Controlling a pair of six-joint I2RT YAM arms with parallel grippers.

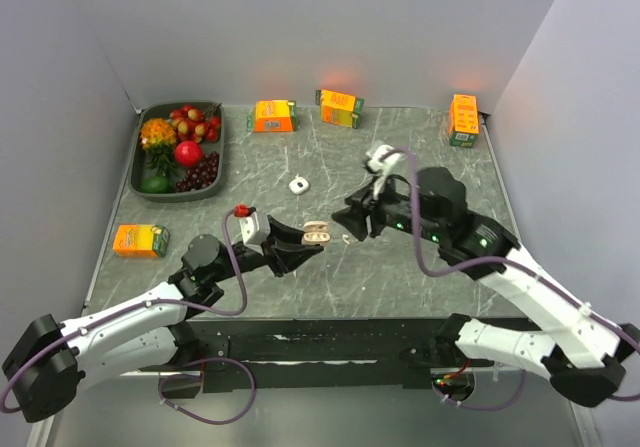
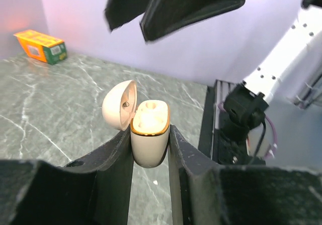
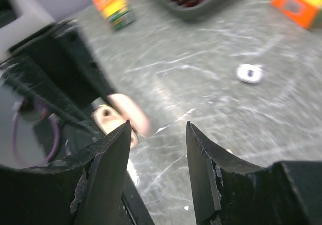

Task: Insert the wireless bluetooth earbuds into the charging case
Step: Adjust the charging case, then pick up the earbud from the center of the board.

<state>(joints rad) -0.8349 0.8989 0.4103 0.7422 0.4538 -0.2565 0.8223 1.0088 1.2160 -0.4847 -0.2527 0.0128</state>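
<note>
Left tool (image 1: pixel 312 241) clamped on the case (image 2: pixel 149 139), one finger against each side, case upright over the middle of the counter (image 1: pixel 420 157); lid (image 2: pixel 119 105) hinged back and tilted away from the gold-rimmed mouth; something pale down in the well, not clear what; earbuds otherwise too small to pick out. Right tool (image 3: pixel 158 134) just beside the case and a little above it, fingers apart, nothing between them; tiny white speck (image 1: pixel 346 238) on the counter under it, too small to name. Farther out, white piece (image 1: pixel 298 183) with a hole lying flat beyond the case; four orange cartons (image 1: pixel 272 115), three near the far edge, one at the left; tray (image 1: pixel 226 152) of fruit in the far left corner.
</note>
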